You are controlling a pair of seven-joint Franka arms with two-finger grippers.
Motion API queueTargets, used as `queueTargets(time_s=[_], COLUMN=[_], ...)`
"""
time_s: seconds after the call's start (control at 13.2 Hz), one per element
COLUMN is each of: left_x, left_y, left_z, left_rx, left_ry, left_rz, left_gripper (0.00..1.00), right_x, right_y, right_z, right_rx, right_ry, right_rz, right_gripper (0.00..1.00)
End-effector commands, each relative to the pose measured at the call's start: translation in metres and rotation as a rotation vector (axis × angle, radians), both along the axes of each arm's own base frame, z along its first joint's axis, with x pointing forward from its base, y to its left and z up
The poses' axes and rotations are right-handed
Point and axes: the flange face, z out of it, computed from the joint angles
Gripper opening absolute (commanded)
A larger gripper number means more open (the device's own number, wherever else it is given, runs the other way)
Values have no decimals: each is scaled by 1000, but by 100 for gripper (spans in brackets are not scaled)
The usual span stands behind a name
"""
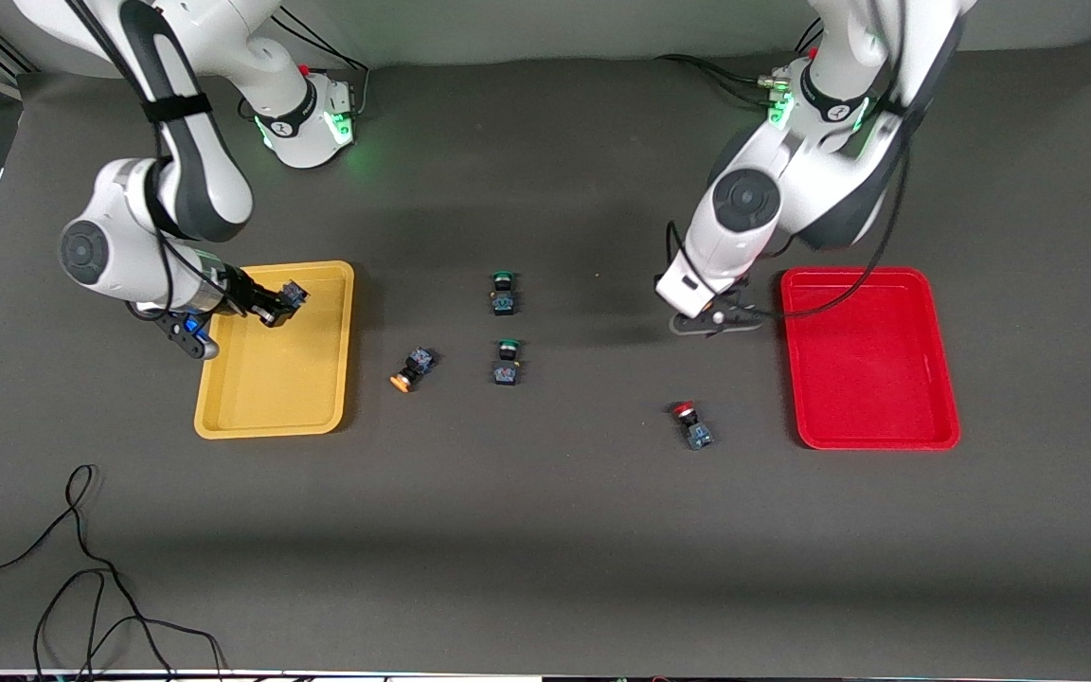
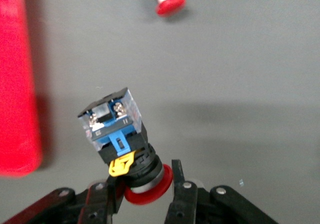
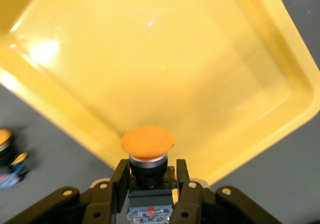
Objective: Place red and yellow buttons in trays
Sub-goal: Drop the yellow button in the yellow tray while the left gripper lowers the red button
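Observation:
My right gripper (image 1: 278, 305) hangs over the yellow tray (image 1: 271, 393), shut on a yellow button (image 1: 294, 294). The right wrist view shows its orange-yellow cap (image 3: 147, 141) sticking out past the gripper (image 3: 151, 166) above the tray floor (image 3: 175, 58). A second yellow button (image 1: 413, 367) lies on the mat beside that tray. My left gripper (image 1: 718, 320) is raised beside the red tray (image 1: 872, 379). In the left wrist view the gripper (image 2: 148, 176) is shut on the red cap of a red button (image 2: 117, 129). Another red button (image 1: 690, 423) lies nearer the front camera.
Two green-capped buttons (image 1: 503, 292) (image 1: 506, 362) lie mid-table between the trays. A loose black cable (image 1: 81, 568) curls on the mat near the front camera at the right arm's end. The red tray's rim (image 2: 17, 83) runs close beside the left gripper.

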Motion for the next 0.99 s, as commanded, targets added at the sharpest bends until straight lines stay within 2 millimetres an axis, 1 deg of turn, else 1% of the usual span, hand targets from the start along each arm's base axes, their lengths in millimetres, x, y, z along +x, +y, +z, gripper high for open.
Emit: queueTargets(time_s=[0.0,0.08,0.15,0.23,0.3,0.38,0.46,0.53,0.61,0.76,0.83,0.91], left_x=[38,43,46,49,48,39,25,10,-4,-24,-30,-33], left_y=[65,100,136,176,203,222,240,249,254,259,258,258], left_z=[88,100,97,86,68,40,11,-16,-41,-86,-110,-133], left_rx=[46,40,40,30,23,20,18,17,14,-4,-23,-44], left_ry=[35,20,38,60,51,43,24,-8,-31,-62,-68,-61], left_rz=[11,-9,-33,-36,-31,-28,-35,-33,-30,-25,-15,-13], left_gripper=[0,0,0,0,0,0,0,0,0,0,0,0], right_x=[1,1,0,1,0,0,1,3,6,28,46,61], right_y=[-2,-5,-7,-8,-7,-6,-1,5,12,47,63,89], right_z=[-34,-42,-47,-48,-53,-52,-49,-44,-33,2,22,38], right_rx=[-95,-116,-128,-127,-127,-121,-111,-97,-72,-31,-33,-44], right_ry=[-36,-34,-28,-32,-27,-28,-29,-30,-35,-83,-110,-127], right_rz=[60,65,67,53,39,31,38,37,40,90,77,67], right_gripper=[0,0,1,35,99,100,100,100,100,100,100,100])
